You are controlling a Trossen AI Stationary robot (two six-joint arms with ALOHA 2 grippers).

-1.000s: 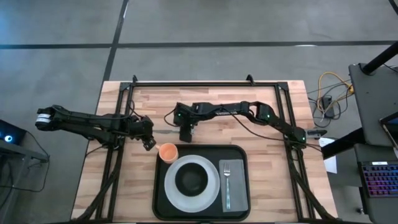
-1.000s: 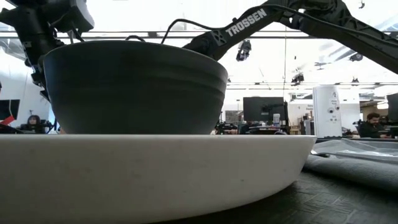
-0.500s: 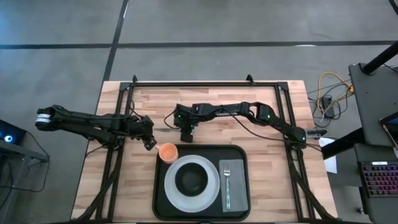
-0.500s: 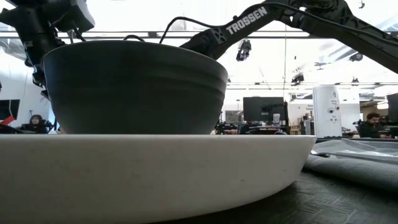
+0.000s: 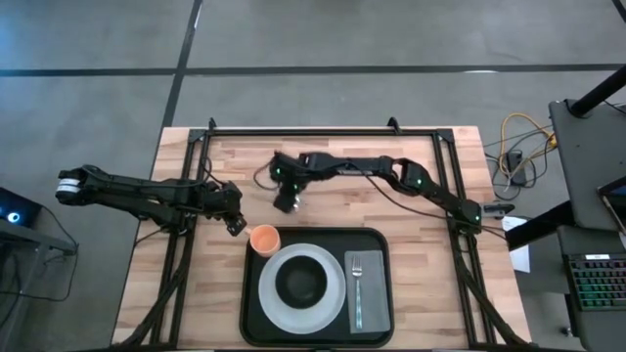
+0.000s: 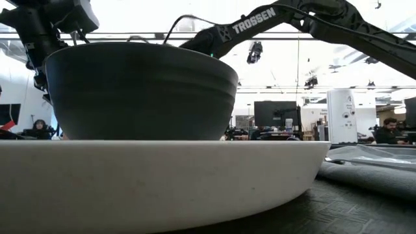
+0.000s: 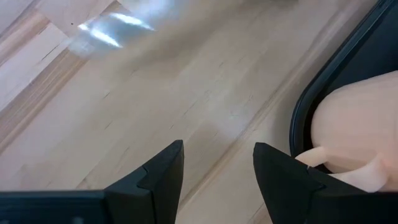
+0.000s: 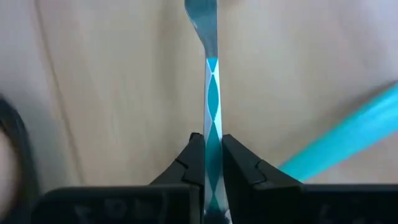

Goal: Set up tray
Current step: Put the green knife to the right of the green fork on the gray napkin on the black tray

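The black tray (image 5: 252, 295) carries a white plate (image 5: 276, 305) with a dark bowl (image 5: 301, 282) on it, a grey napkin (image 5: 371, 305) with a fork (image 5: 356, 284), and an orange cup (image 5: 263, 238) in its far-left corner. My left gripper (image 5: 233, 224) hovers open just left of the cup (image 7: 354, 130), over bare wood. My right gripper (image 5: 286, 203) is beyond the tray's far rim, shut on a utensil (image 8: 210, 74) with a teal-and-white diamond-patterned handle. In the low view the plate (image 6: 162, 182) and bowl (image 6: 140, 91) hide both grippers. My right gripper pinches the utensil's patterned handle (image 8: 211, 124) between its two fingers. The handle runs forward past the fingertips (image 8: 194, 146), with the metal neck (image 8: 202, 18) at the far end from the gripper. Whether the utensil touches the table cannot be told.
The tray's rim (image 7: 323, 81) curves close beside my left gripper's fingers. A blurred teal streak (image 8: 348, 134) lies over the wood near my right gripper; what it is cannot be told. Black frame rails (image 5: 323, 130) run along the table's far edge and sides.
My right gripper has moved a little toward the table's far-left, away from the tray's far rim, with its wrist turning, and has closed on the utensil. The cup, plate, bowl and fork have stayed where they were.
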